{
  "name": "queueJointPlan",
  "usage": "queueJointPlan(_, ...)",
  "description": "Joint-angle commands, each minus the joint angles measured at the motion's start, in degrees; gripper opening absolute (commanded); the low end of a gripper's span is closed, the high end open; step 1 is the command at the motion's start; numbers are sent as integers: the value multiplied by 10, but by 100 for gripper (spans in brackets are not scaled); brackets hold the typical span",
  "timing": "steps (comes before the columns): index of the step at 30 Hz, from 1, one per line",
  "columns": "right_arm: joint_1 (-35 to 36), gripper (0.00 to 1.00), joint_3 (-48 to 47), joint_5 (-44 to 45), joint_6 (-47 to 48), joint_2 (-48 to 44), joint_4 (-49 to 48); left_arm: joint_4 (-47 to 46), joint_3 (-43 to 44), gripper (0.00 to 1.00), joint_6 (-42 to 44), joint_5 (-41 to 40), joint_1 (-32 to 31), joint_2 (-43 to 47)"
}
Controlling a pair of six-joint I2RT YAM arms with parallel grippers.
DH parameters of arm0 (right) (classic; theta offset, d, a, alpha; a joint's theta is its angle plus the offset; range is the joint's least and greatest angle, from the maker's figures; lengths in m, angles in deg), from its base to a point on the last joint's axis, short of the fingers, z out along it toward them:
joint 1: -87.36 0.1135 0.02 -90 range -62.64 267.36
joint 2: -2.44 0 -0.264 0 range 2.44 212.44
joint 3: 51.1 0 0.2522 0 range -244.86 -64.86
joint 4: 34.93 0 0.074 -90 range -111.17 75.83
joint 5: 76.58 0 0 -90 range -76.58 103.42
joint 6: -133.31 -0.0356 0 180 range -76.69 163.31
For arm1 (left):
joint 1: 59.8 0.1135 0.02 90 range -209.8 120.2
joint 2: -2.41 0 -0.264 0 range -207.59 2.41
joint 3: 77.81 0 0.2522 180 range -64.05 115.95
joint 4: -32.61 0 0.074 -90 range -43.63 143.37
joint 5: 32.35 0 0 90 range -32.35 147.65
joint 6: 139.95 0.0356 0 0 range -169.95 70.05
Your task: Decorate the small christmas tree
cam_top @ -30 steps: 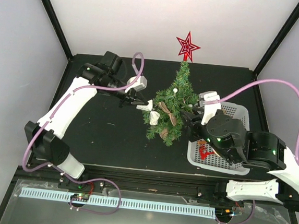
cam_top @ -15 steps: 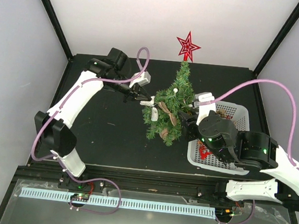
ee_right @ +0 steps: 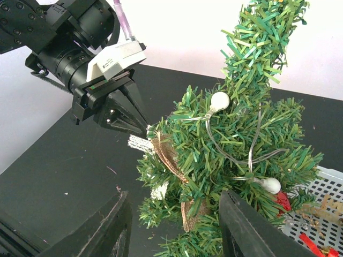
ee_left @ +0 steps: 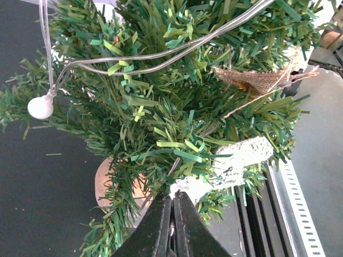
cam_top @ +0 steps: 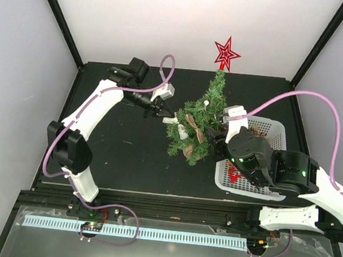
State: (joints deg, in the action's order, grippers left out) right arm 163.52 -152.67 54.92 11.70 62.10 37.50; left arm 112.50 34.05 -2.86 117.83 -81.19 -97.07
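The small christmas tree (cam_top: 199, 122), bushy and dark green with a glittery red star topper (cam_top: 227, 52), stands mid-way across the black bench (cam_top: 120, 160), just left of a white perforated plastic basket (cam_top: 276, 130). From above, the left claw (cam_top: 165, 112) meets the tree's left side and the right claw (cam_top: 214, 136) its right.

Only the left wrist view shows the round tan wooden base (ee_left: 102, 179) under the branches. It also shows the left claw's tips pinched together on the end of a rough white bark-like ornament (ee_left: 230, 163) lying among the needles.

The right wrist view alone shows the right claw's fingers (ee_right: 115, 227) standing apart on either side of the lower branches; whether they press the tree I cannot tell. It also shows a burlap bow (ee_right: 167, 155) and round white bulbs (ee_right: 220, 100) on clear wire.
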Motion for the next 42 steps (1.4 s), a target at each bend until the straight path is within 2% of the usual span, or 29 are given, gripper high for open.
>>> queueJointPlan(1, 3, 45, 4, 20, -3, -3, -13, 23, 2, 2, 32, 25, 0, -4)
queueJointPlan(9, 2, 45, 10, 17, -1, -3, -20, 21, -26, 2, 42, 16, 2, 9)
queueJointPlan(28, 3, 45, 8, 13, 9, 9, -29, 69, 3, 2, 81, 63, 56, 35)
queueJointPlan(42, 3, 46, 12, 14, 4, 9, -29, 39, 24, 2, 40, 74, 32, 0)
